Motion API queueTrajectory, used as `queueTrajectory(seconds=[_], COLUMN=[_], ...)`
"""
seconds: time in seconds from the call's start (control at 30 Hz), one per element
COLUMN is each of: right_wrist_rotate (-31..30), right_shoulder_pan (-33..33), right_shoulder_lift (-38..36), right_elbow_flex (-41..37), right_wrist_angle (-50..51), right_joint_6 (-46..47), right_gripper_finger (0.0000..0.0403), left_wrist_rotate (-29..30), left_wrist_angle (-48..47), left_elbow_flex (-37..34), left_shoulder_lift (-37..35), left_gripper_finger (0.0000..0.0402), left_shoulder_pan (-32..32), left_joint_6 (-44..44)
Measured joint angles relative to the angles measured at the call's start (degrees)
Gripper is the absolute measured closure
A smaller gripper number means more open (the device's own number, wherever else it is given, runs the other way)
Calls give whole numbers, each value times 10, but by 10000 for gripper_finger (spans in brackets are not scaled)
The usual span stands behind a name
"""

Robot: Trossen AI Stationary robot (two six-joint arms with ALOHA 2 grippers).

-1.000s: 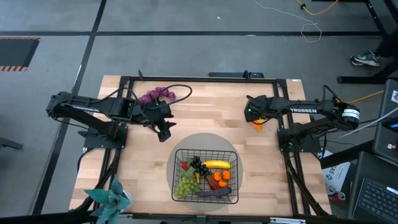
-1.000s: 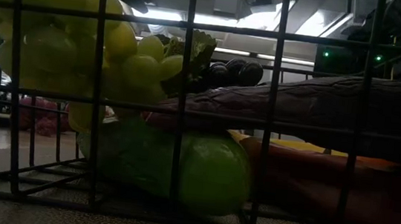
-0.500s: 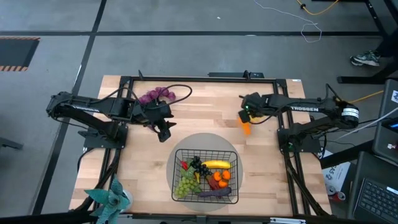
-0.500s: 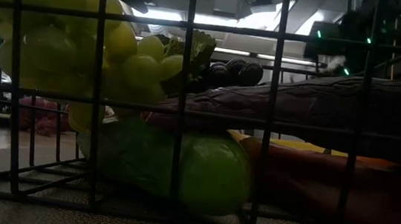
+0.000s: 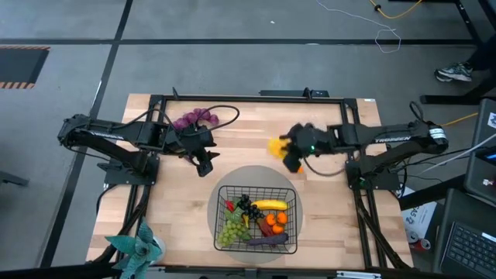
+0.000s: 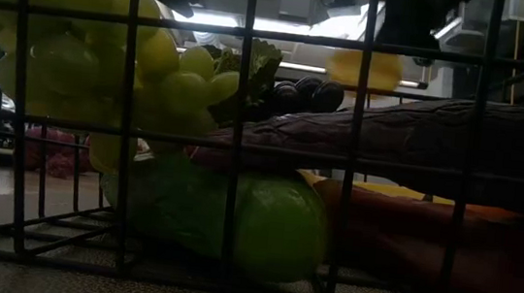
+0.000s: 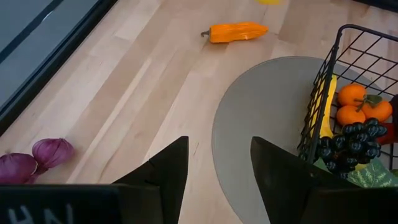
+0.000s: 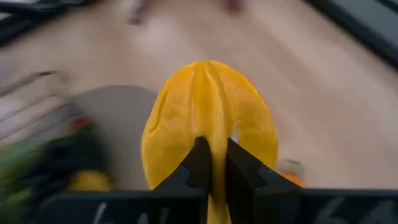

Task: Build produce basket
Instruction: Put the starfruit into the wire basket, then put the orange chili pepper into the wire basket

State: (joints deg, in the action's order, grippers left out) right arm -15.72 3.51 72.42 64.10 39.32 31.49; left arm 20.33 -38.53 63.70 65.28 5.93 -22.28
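High view: the right gripper [image 5: 288,155] carries a yellow star fruit above the table just beyond the grey mat [image 5: 232,177], where the basket [image 5: 222,203] holds produce, while the left gripper [image 5: 203,163] waits beside the mat. Left wrist view alone shows its fingers [image 7: 169,167] apart and an orange pepper [image 7: 236,32] on the wood. Right wrist view confirms fingers [image 8: 200,163] clamped on the yellow star fruit.

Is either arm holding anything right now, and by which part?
The right gripper pinches a yellow star fruit by one of its ridges. The left gripper is open, empty.
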Motion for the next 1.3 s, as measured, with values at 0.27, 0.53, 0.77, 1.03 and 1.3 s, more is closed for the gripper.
queueTrajectory(seconds=[0.27, 0.53, 0.77, 1.03, 1.3], right_wrist_rotate=[61, 60, 79, 79, 66], right_shoulder_pan=[132, 204, 211, 210, 206], right_shoulder_lift=[1, 30, 58, 72, 72], right_elbow_flex=[0, 0, 0, 0, 0], right_wrist_angle=[-72, -83, -117, -144, -143], right_joint_6=[23, 57, 73, 73, 73], right_gripper_finger=[374, 373, 360, 269, 244], left_wrist_rotate=[0, 0, 0, 0, 0], left_wrist_angle=[0, 0, 0, 0, 0], left_elbow_flex=[0, 0, 0, 0, 0], left_shoulder_lift=[0, 0, 0, 0, 0], left_gripper_finger=[234, 234, 234, 234, 234], left_shoulder_pan=[0, 0, 0, 0, 0], left_joint_6=[1, 4, 4, 4, 4])
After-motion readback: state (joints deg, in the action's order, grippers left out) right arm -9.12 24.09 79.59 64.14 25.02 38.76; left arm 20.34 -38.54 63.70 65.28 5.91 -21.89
